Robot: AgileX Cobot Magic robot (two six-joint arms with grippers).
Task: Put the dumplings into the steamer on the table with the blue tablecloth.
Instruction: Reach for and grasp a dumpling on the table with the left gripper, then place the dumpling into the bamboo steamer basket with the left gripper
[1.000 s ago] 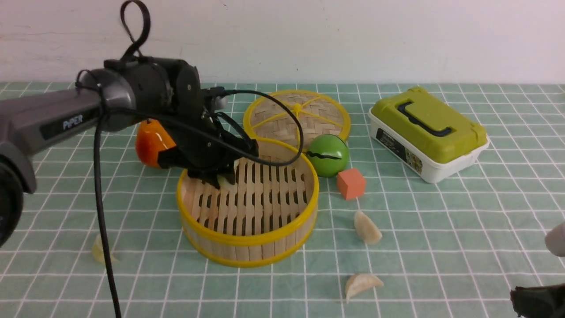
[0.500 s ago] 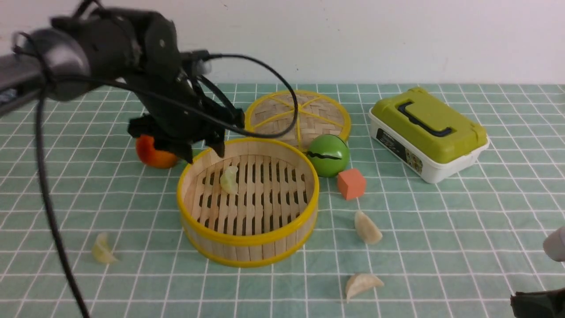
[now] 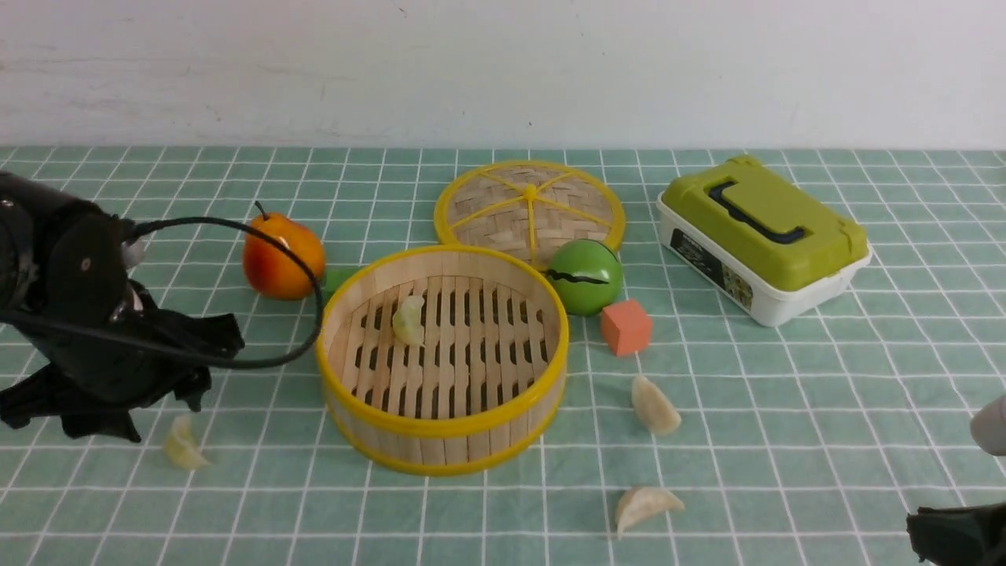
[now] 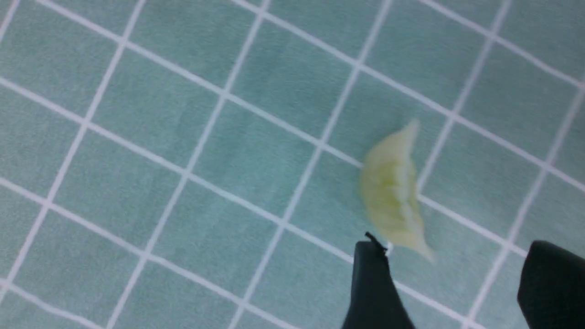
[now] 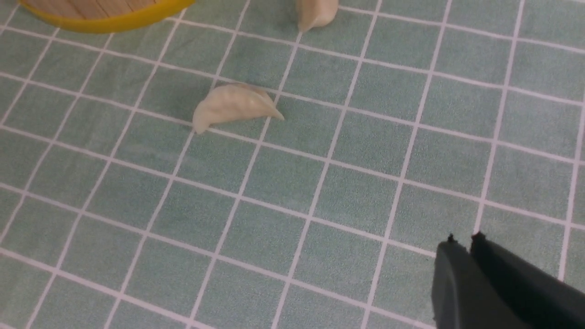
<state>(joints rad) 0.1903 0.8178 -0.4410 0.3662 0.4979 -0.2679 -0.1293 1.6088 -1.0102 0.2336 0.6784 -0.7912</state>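
The steamer (image 3: 440, 431) stands mid-table on the blue tablecloth (image 3: 786, 393); its rim also shows in the right wrist view (image 5: 105, 20). One greenish dumpling (image 3: 408, 320) lies inside it. A second dumpling (image 3: 182, 444) lies on the cloth left of the steamer. My left gripper (image 3: 149, 413) hangs open and empty just beside it; in the left wrist view the gripper (image 4: 457, 256) is next to that dumpling (image 4: 393, 192). Two cream dumplings (image 3: 655, 406) (image 3: 643, 505) lie right of the steamer, also in the right wrist view (image 5: 315, 11) (image 5: 233, 107). My right gripper (image 3: 955, 534) (image 5: 464, 240) is shut and empty at the front right.
The flat woven lid (image 3: 529, 204) lies behind the steamer. An orange-red pear (image 3: 281, 251), a green ball (image 3: 583, 275) and an orange cube (image 3: 625, 326) stand close round the steamer. A green-lidded white box (image 3: 762, 236) sits at the back right.
My left gripper let a dumpling go into the steamer, rose, then swung left and down to the dumpling on the cloth. The right arm has not moved.
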